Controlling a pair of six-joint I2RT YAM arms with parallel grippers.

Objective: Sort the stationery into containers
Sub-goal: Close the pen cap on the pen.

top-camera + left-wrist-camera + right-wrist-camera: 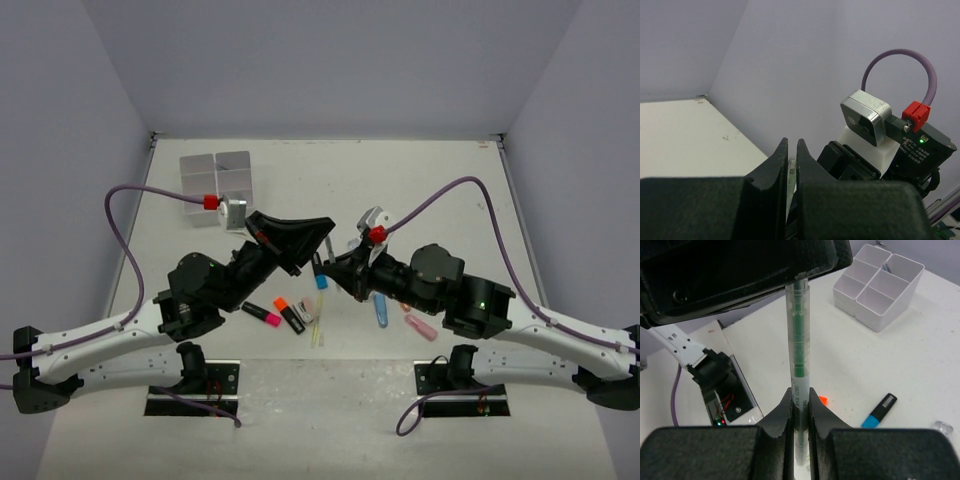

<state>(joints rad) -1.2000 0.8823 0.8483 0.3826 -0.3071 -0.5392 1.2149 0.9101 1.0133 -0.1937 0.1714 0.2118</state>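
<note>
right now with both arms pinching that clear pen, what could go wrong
Both the left end effector and right end effector are shut on the clear pen, so if either arm pulls away first it may bend or snap. If both let go, it would likely drop well short of the tray.

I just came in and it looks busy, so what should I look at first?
Over the middle of the table, the left gripper and right gripper are both shut on one clear pen with green inside. At the back left sits a white tray with compartments, and markers lie nearer the front.
</note>
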